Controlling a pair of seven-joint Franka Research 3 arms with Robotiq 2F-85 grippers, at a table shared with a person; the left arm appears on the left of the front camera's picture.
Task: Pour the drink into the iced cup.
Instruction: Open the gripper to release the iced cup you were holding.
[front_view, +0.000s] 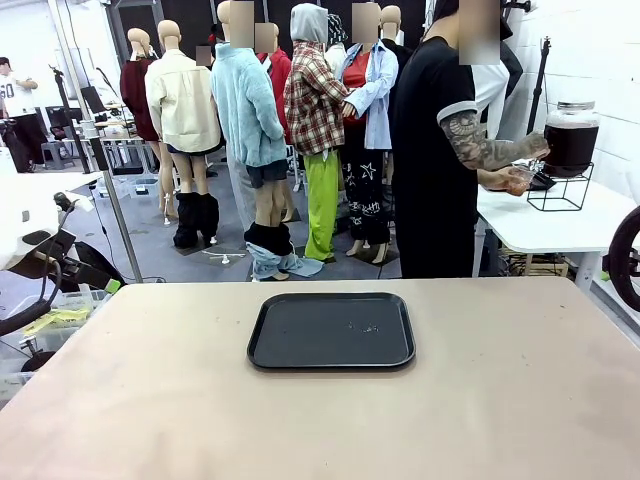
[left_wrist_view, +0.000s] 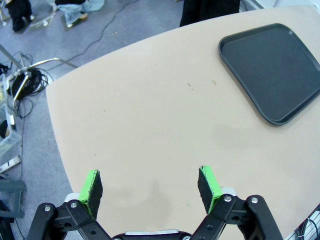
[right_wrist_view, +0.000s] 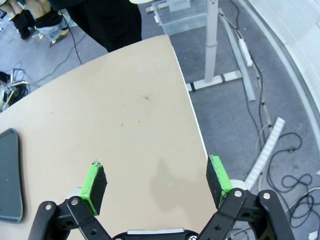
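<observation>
The drink (front_view: 570, 146) is a dark brown liquid in a lidded glass dispenser jar on a black wire stand, on a white side table (front_view: 545, 225) at the far right. A person in a black shirt stands there and holds a small clear cup (front_view: 517, 180) by the jar's base; whether it holds ice is too small to tell. My left gripper (left_wrist_view: 150, 185) hangs open over bare tabletop with nothing between its green pads. My right gripper (right_wrist_view: 157, 182) is also open and empty, above the table's corner.
A black tray (front_view: 330, 330) lies in the middle of the beige table, at the upper right in the left wrist view (left_wrist_view: 272, 70) and at the left edge in the right wrist view (right_wrist_view: 9, 175). Cables lie on the floor beyond the table edge (right_wrist_view: 192, 115).
</observation>
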